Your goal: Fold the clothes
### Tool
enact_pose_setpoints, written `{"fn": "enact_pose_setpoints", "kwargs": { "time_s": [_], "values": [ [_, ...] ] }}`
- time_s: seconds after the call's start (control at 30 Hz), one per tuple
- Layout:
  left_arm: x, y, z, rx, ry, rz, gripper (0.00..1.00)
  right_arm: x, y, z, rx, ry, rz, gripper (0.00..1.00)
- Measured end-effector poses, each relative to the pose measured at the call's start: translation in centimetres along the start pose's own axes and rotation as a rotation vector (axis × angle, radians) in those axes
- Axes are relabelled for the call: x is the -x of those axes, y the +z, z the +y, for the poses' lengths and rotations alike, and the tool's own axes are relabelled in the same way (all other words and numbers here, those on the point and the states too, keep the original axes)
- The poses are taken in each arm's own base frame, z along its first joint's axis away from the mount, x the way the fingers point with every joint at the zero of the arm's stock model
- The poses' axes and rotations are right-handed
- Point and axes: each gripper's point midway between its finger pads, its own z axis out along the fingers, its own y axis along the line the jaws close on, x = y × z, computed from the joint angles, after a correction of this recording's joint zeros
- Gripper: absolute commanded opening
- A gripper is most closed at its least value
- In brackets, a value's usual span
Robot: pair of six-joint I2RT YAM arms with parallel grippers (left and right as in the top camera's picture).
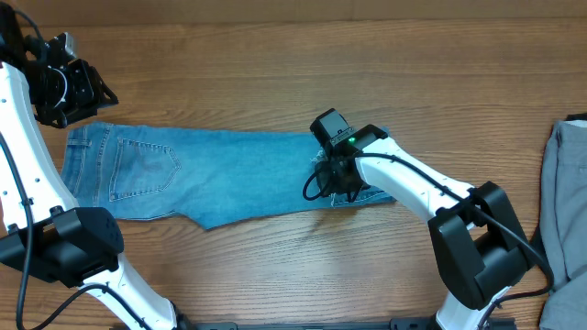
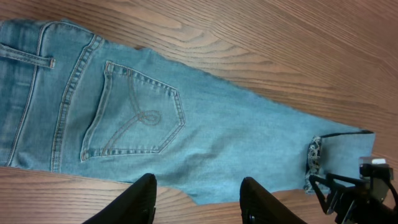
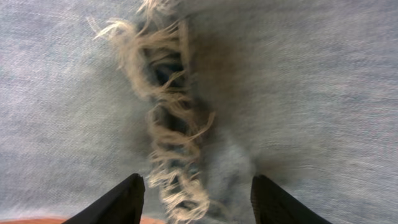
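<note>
Jeans [image 1: 211,179]: flat on the tabletop [image 1: 275,55], waist toward the left edge, leg reaching the middle, back pocket [image 2: 134,115] facing up.
Left hand [image 2: 199,186]: raised near the far left corner, by the waist end, fingers apart and empty.
Right hand [image 3: 199,186]: low over the leg end, fingers spread either side of a frayed rip [image 3: 171,124], gripping nothing.
Grey garment [image 1: 569,202]: at the right edge.

A wooden table [image 1: 275,64] fills the whole view, its warm brown surface marked by darker wavy grain that runs from side to side. Soft, even light falls across the table. A plain grey garment [image 1: 570,197] lies at the table's right edge.
</note>
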Motion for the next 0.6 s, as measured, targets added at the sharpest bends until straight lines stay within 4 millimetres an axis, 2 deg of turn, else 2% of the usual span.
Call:
{"fn": "enact_pose_setpoints", "kwargs": {
  "time_s": [0.27,0.4,0.6],
  "values": [
    [0.0,0.0,0.0,0.000,0.000,0.000,0.48,0.0,2.1,-1.3,-0.084,0.006,0.021,0.29],
    [0.0,0.0,0.0,0.000,0.000,0.000,0.48,-0.1,2.0,-1.4,-0.094,-0.003,0.029,0.08],
    [0.0,0.0,0.0,0.000,0.000,0.000,0.48,-0.2,1.1,-1.7,-0.116,0.001,0.054,0.04]
  ]
}}
